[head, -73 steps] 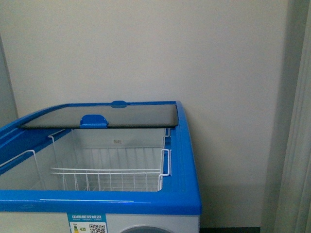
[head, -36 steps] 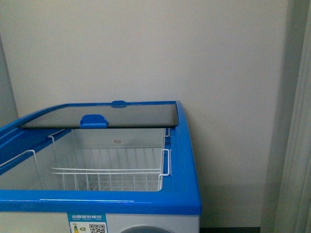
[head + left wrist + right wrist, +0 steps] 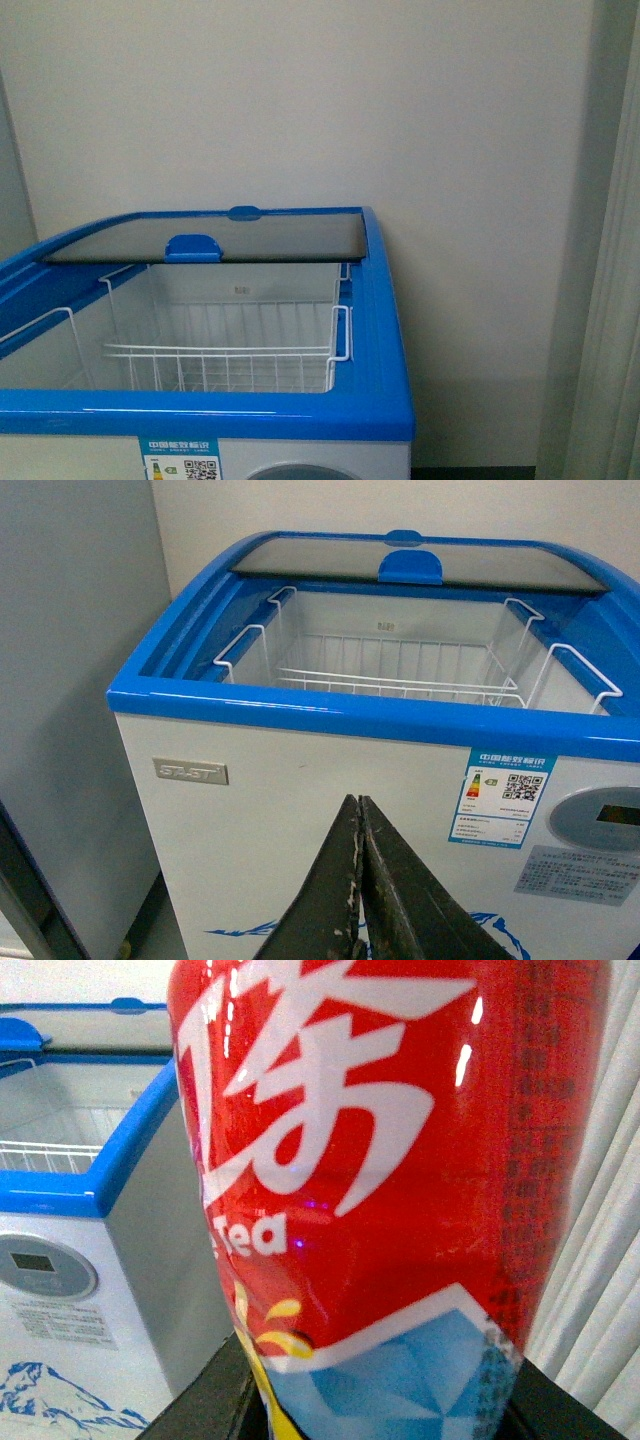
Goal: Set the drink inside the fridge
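Observation:
The fridge (image 3: 380, 400) is a white chest cooler with a blue rim. Its glass lid (image 3: 200, 240) is slid to the back, so the white wire basket (image 3: 220, 355) inside shows. Neither arm appears in the front view. In the left wrist view my left gripper (image 3: 358, 880) is shut and empty, in front of the fridge's white front wall (image 3: 300, 800). The drink (image 3: 380, 1160), with its red label and white characters, fills the right wrist view. My right gripper (image 3: 375, 1415) is shut on it, beside the fridge's right side (image 3: 150, 1260).
A plain wall (image 3: 320, 100) rises behind the fridge. A pale curtain (image 3: 610, 300) hangs at the right. A grey cabinet side (image 3: 70, 680) stands left of the fridge in the left wrist view.

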{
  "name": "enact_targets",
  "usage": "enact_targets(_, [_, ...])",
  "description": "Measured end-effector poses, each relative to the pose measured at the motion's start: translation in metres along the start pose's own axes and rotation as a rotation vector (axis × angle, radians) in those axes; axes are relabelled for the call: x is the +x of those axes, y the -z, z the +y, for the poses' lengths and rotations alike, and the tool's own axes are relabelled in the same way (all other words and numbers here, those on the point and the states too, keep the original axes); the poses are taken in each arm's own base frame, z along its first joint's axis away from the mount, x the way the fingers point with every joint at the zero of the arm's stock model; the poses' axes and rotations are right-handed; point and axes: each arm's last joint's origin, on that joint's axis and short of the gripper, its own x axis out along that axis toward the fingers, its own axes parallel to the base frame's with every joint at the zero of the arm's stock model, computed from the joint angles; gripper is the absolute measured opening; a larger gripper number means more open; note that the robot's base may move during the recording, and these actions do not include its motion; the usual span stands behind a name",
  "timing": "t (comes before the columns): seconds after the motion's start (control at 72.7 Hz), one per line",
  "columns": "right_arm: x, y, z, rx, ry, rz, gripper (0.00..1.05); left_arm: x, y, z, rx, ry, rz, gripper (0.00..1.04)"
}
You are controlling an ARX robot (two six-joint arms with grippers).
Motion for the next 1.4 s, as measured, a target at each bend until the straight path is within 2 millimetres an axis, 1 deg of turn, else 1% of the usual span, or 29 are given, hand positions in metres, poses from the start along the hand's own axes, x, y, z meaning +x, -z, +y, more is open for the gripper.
enact_targets(0.041, [0.000,0.000,0.000,0.000,0.000,0.000,0.37,0.000,0.000,0.000,0.001,0.000,0.000,0.09])
enact_targets(0.055, [0.000,0.000,0.000,0.000,0.000,0.000,0.37,0.000,0.000,0.000,0.001,0.000,0.000,0.13])
enact_targets(0.096, [0.000,0.000,0.000,0.000,0.000,0.000,0.37,0.000,0.000,0.000,0.001,0.000,0.000,0.18])
enact_targets(0.11, [0.000,0.000,0.000,0.000,0.000,0.000,0.37,0.000,0.000,0.000,0.001,0.000,0.000,0.22])
enact_targets(0.22, [0.000,0.000,0.000,0.000,0.000,0.000,0.37,0.000,0.000,0.000,0.001,0.000,0.000,0.38])
enact_targets(0.248, [0.000,0.000,0.000,0.000,0.000,0.000,0.37,0.000,0.000,0.000,0.001,0.000,0.000,0.43])
enact_targets(0.303, [0.000,0.000,0.000,0.000,0.000,0.000,0.37,0.000,0.000,0.000,0.001,0.000,0.000,0.57])
enact_targets(0.33, [0.000,0.000,0.000,0.000,0.000,0.000,0.37,0.000,0.000,0.000,0.001,0.000,0.000,0.61])
enact_targets(0.344, [0.000,0.000,0.000,0.000,0.000,0.000,0.37,0.000,0.000,0.000,0.001,0.000,0.000,0.64])
enact_targets(0.399, [0.000,0.000,0.000,0.000,0.000,0.000,0.37,0.000,0.000,0.000,0.001,0.000,0.000,0.71])
enact_targets(0.413, [0.000,0.000,0.000,0.000,0.000,0.000,0.37,0.000,0.000,0.000,0.001,0.000,0.000,0.75])
enact_targets(0.509, [0.000,0.000,0.000,0.000,0.001,0.000,0.37,0.000,0.000,0.000,0.001,0.000,0.000,0.89])
enact_targets(0.536, [0.000,-0.001,0.000,0.009,0.025,-0.015,0.37,0.000,0.000,0.000,0.001,0.000,0.000,0.94])
enact_targets(0.578, [0.000,-0.003,0.001,0.026,0.067,-0.042,0.37,0.000,0.000,0.000,0.002,0.000,0.000,0.98])
enact_targets(0.646, [-0.001,-0.007,0.000,0.053,0.144,-0.084,0.37,0.000,0.000,0.000,0.002,0.000,0.000,0.96])
enact_targets(0.715, [-0.001,-0.008,-0.001,0.071,0.166,-0.096,0.37,0.000,0.000,0.000,0.001,0.000,0.000,0.97])
enact_targets(0.977, [0.002,-0.007,0.002,0.066,0.157,-0.067,0.37,0.000,0.000,0.000,0.001,0.000,0.000,0.97])
enact_targets(1.073, [0.006,-0.011,0.005,0.050,0.118,-0.054,0.37,0.000,0.000,0.000,0.001,0.000,0.000,0.97])
enact_targets(1.142, [0.011,-0.019,0.006,0.041,0.103,-0.054,0.37,0.000,0.000,0.000,0.001,-0.001,0.000,0.97])
enact_targets(1.265, [0.025,-0.042,0.008,0.025,0.090,-0.071,0.37,0.000,0.000,0.000,0.001,0.000,0.000,0.97])
enact_targets(1.307, [0.033,-0.053,0.011,0.016,0.083,-0.079,0.37,0.000,0.000,0.000,0.001,0.000,0.000,0.97])
enact_targets(1.403, [0.052,-0.068,0.016,0.005,0.058,-0.067,0.37,0.000,0.000,0.000,0.001,0.000,0.000,0.97])
